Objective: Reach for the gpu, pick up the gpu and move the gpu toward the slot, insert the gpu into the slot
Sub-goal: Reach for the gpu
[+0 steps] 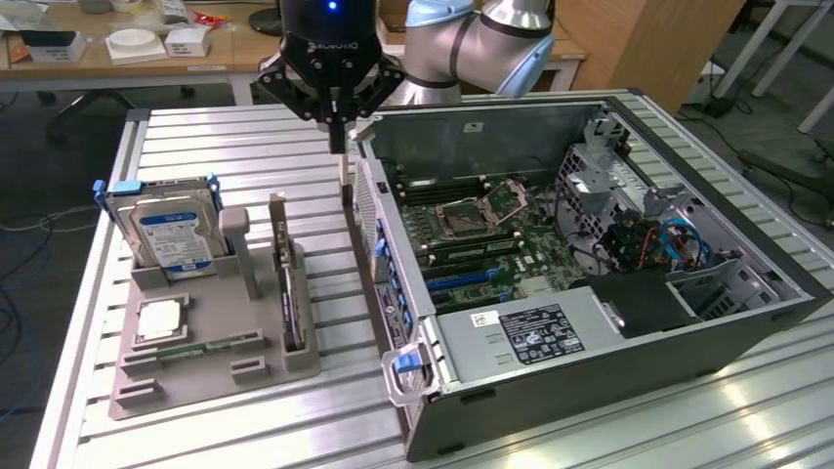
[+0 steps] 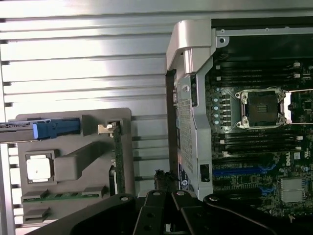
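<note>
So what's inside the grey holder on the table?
The grey holder has a hard drive standing upright, the gpu card on edge in its groove, and a processor chip and memory stick lying flat. The drive's and card's lower edges are hidden inside it.

table (image 1: 222,147): silver, ribbed in parallel slats
case (image 1: 612,386): black shell, grey metal inside
board (image 1: 521,230): green, inside the case, with a blue slot (image 1: 456,278)
cables (image 1: 678,239): blue and red, inside the case
holder (image 1: 195,376): plain grey, beside the case
gpu (image 1: 289,293): dark, silver bracket
drive (image 1: 172,234): silver, blue-and-white label, blue frame
gripper (image 1: 338,147): black, blue light
arm (image 1: 502,44): silver-grey, pale blue cap
</note>
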`<action>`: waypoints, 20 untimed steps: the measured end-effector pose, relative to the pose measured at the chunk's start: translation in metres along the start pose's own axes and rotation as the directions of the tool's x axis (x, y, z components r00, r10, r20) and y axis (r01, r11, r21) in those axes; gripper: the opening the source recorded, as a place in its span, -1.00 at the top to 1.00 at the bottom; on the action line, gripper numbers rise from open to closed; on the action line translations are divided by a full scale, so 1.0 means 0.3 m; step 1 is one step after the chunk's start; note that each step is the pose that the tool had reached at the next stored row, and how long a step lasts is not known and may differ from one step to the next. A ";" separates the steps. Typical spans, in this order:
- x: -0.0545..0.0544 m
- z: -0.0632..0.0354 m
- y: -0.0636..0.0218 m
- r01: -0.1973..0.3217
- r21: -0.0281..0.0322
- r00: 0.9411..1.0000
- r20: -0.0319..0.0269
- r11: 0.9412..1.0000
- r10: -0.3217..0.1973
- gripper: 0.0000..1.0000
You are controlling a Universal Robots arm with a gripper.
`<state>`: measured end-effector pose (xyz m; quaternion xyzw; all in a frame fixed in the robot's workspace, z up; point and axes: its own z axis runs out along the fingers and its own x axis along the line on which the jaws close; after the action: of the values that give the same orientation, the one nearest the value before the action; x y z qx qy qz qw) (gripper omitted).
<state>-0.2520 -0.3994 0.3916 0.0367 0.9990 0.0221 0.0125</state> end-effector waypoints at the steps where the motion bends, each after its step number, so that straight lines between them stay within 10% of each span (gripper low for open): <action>1: 0.003 0.000 0.000 0.000 0.000 1.000 0.000 1.000 0.000 0.80; 11: 0.030 0.000 -0.003 0.000 0.000 1.000 -0.001 1.000 0.000 0.80; 20: 0.046 0.000 -0.005 -0.001 0.002 1.000 -0.020 1.000 0.001 0.80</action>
<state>-0.2658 -0.3998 0.3911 0.0370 0.9991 0.0217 0.0024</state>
